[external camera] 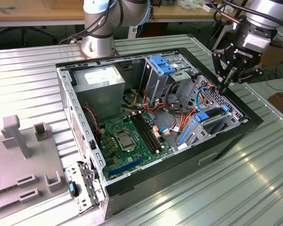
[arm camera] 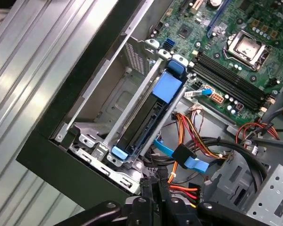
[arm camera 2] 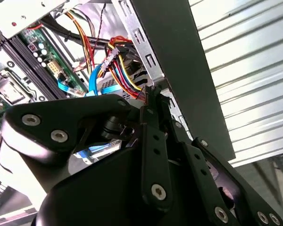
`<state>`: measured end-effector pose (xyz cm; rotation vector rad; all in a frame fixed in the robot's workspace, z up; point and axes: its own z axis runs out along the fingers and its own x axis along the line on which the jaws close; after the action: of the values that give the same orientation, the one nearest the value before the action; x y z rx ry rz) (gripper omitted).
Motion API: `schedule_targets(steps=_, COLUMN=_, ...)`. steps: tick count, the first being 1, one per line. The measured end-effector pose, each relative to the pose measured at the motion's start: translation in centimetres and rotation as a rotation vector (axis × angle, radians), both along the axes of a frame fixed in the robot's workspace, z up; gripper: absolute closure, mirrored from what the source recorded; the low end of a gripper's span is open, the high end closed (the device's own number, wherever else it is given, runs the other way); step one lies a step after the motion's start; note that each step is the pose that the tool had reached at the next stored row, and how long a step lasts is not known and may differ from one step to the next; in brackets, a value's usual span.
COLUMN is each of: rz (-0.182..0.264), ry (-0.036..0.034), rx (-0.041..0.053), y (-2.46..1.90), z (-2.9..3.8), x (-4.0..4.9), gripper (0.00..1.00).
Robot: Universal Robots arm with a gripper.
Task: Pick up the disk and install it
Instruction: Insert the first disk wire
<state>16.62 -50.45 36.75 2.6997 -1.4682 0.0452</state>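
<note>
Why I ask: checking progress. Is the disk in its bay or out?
In: the blue-framed disk sits down inside the metal bay at the edge of the case.

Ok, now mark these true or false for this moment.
1. The computer case lies open, its motherboard exposed. True.
2. The gripper hangs over the power supply. False: it is above the drive end, at the exterior view's right.
3. The disk sits in the drive cage. True.
4. The gripper holds the disk. False: it is shut, apart from the disk, near the cables.
5. A cooler covers the CPU socket. False: the socket is bare.
</note>
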Motion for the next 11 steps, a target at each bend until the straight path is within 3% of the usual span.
schedule_targets(steps=5, rz=-0.099, ry=0.0, rx=-0.0001, y=0.0, z=-0.03, x=0.0, gripper=0.83)
schedule_targets(steps=11, rz=-0.165, ry=0.0, rx=0.0, y=0.0, z=-0.05, x=0.0, gripper=0.83)
